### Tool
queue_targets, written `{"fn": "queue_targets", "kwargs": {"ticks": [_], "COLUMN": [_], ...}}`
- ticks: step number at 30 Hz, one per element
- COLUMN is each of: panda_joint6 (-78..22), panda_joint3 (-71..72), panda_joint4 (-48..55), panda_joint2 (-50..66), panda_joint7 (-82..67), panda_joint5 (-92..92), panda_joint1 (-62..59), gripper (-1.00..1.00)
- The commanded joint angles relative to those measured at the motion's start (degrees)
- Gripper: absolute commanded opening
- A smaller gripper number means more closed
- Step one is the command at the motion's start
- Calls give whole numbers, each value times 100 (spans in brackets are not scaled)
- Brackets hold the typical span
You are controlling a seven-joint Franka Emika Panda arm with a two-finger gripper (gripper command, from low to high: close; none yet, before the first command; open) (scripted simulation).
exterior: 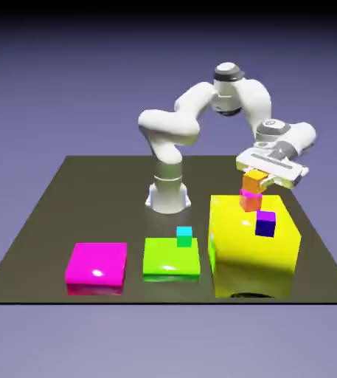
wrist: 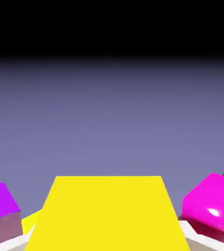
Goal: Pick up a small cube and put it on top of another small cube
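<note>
The small cube [exterior: 254,179], plain orange, rests on top of another small cube [exterior: 250,200], which has a magenta top and red-orange sides. Both stand as a short stack at the back of the big yellow block [exterior: 248,255]. My gripper [exterior: 259,175] hangs tilted right at the orange cube, with the white hand behind and above it. The fingers are too small in the exterior view to show whether they still press on it. In the hand view a broad yellow face [wrist: 106,213] fills the bottom middle and hides the fingertips.
A purple-and-blue cube [exterior: 265,223] sits on the yellow block in front of the stack. A green flat block [exterior: 169,260] carries a cyan cube [exterior: 184,236]. A magenta flat block [exterior: 96,267] lies at the exterior view's left. The robot base [exterior: 169,193] stands behind them.
</note>
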Motion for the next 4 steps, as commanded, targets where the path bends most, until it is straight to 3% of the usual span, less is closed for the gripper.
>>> {"fn": "queue_targets", "kwargs": {"ticks": [1, 4], "panda_joint6": [-249, -900], "panda_joint3": [-108, -392], "panda_joint4": [110, 398], "panda_joint2": [0, 1], "panda_joint7": [-47, -169], "panda_joint5": [-27, -98], "panda_joint1": [145, 526], "gripper": [100, 100]}}
